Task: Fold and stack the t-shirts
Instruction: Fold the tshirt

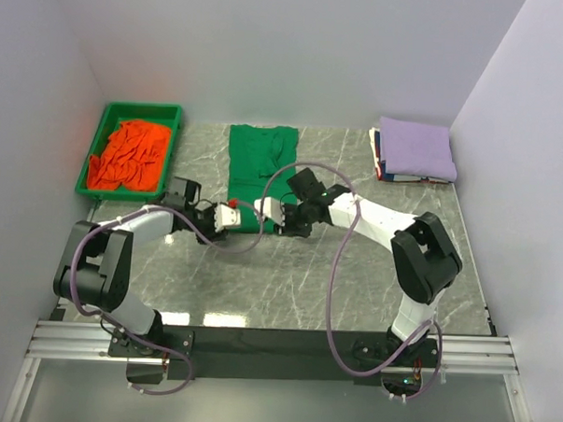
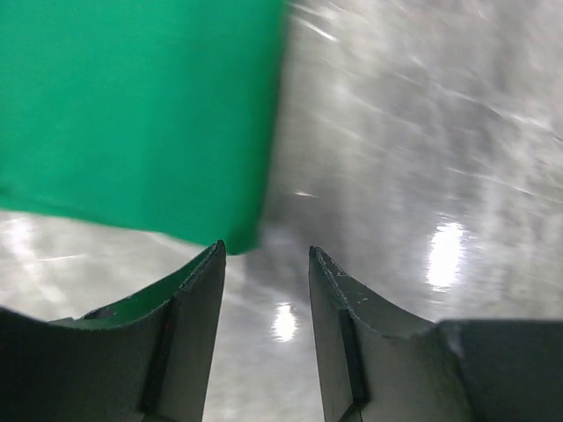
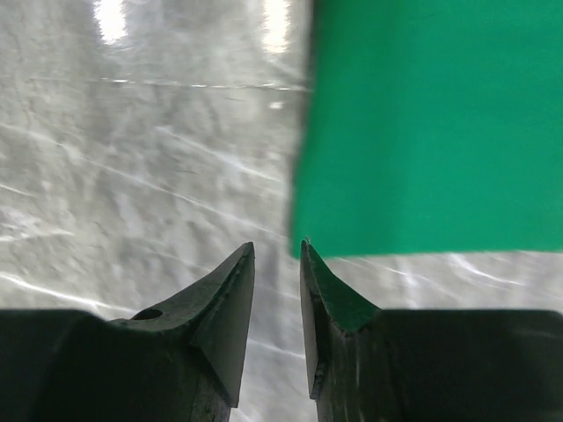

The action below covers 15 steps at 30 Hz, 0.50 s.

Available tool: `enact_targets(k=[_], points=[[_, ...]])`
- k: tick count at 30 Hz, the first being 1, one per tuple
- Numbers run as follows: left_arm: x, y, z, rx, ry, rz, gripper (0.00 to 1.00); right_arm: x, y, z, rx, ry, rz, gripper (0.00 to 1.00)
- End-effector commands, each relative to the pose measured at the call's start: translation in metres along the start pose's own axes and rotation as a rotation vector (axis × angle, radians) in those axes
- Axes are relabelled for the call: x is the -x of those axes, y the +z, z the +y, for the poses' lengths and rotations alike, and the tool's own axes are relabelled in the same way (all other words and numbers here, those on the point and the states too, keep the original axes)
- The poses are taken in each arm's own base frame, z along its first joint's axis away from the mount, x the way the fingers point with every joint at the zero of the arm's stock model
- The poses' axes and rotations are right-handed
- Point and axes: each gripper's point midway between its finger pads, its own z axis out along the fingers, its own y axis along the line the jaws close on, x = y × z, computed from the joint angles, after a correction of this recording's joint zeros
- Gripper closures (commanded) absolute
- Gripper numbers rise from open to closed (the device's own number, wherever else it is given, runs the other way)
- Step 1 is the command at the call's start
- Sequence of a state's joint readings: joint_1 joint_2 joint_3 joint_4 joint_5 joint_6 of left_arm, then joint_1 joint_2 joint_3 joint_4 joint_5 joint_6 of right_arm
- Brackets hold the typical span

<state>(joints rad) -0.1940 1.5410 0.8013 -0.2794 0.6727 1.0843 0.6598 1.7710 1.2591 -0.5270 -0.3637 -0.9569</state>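
Hovering at the near hem corners of the green tee, lying flat on the desk; left end effector gaping, right end effector barely parted (nothing pinched). Next, likely: pinching both corners together, lifting, folding away.

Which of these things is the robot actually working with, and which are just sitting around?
For the job:
green t-shirt, laid out mid-table
orange t-shirt, crumpled, far left
lavender t-shirt, topping the folded stack

Just there:
green tray holding the orange one
table
arm cables
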Motion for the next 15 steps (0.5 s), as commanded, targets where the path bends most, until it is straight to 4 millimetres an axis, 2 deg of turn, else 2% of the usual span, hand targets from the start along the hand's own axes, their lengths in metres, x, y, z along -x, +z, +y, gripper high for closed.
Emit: enact_targets(k=[1, 5, 10, 15], points=[[0.014, 0.004, 0.007, 0.065, 0.133, -0.027, 0.51, -0.001, 0.014, -0.003, -0.038, 0.045, -0.007, 0.65], [0.007, 0.014, 0.001, 0.070, 0.170, -0.004, 0.51, -0.008, 0.028, -0.005, -0.061, 0.047, 0.036, 0.65], [0.007, 0.017, 0.013, 0.117, 0.183, 0.006, 0.53, -0.014, 0.036, -0.007, -0.066, 0.041, 0.070, 0.65], [0.007, 0.018, 0.013, 0.118, 0.200, 0.003, 0.53, -0.016, 0.043, -0.008, -0.062, 0.035, 0.104, 0.65]])
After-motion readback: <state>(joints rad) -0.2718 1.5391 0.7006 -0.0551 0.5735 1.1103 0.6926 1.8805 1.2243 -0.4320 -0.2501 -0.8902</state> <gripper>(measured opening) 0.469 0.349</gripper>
